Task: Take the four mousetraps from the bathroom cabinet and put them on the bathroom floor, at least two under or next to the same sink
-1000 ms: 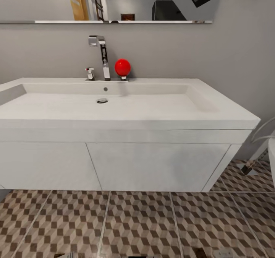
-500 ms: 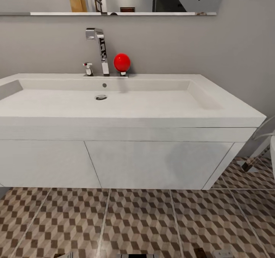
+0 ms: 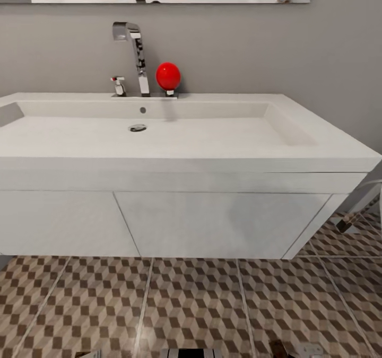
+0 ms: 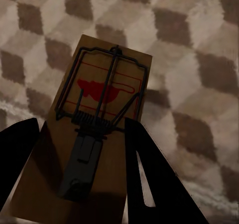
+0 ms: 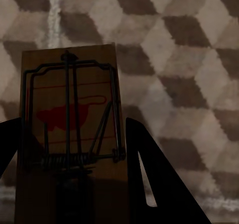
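Left-hand mousetrap (image 4: 97,134): a flat wooden board with a dark wire bar, coil spring and red printed mark, held lengthwise between the two dark fingers of the left gripper (image 4: 82,184), above the cube-patterned bathroom floor (image 4: 199,59).
Right-hand mousetrap (image 5: 69,129): the same kind of board, held between the fingers of the right gripper (image 5: 74,184), also hanging over the tiles, near a pale grout line.
Left gripper state: pinching the board by its long edges, one finger on each side.
Right gripper state: likewise clamped on its trap across the width.
Handling: these look light, thin and stiff, so a modest squeeze should hold them; smooth wood edges could slip if tilted. The spring bar and wire are the delicate, snappy parts. Best taken by the bare side edges, as here, clear of the wire.
Bathroom sink (image 3: 159,135): wide white basin on a white vanity (image 3: 223,223), directly ahead in the head view, with a chrome faucet (image 3: 135,55) and a red ball (image 3: 168,75) on its back ledge.
Floor before the vanity: patterned tiles, where I judge both traps could be set down close to the sink.
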You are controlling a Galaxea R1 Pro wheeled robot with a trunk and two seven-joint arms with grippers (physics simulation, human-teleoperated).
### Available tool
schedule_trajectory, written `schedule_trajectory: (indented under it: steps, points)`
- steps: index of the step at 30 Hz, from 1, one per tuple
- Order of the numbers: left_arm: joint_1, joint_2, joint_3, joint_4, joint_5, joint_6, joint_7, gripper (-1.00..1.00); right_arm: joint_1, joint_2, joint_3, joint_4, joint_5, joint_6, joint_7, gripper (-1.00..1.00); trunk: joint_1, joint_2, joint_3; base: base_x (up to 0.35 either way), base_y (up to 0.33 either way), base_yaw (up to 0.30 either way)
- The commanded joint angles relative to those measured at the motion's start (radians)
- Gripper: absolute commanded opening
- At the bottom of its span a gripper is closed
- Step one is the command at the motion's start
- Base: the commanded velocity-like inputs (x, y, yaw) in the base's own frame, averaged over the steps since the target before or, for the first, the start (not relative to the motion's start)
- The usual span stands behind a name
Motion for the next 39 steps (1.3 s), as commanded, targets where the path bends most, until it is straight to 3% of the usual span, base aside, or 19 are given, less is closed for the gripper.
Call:
schedule_trajectory:
  steps: [1,6,39]
  points:
    - [0.000,0.000,-0.009,-0.001,0.006,-0.002,0.004,-1.00,-0.001,0.000,0.002,0.001,-0.013,-0.002,0.009,-1.00,0.000,-0.001,-0.005,0.000,0.000,0.000]
    - [0.000,0.000,-0.009,-0.001,0.005,-0.002,0.004,-1.00,-0.001,0.000,0.002,0.001,-0.012,-0.003,0.009,-1.00,0.002,-0.002,-0.024,0.000,0.000,0.000]
    - [0.000,0.000,-0.010,-0.001,0.007,-0.002,0.004,-1.00,-0.001,0.000,0.002,0.001,-0.013,-0.003,0.009,-1.00,0.002,-0.002,-0.024,0.000,0.074,0.000]
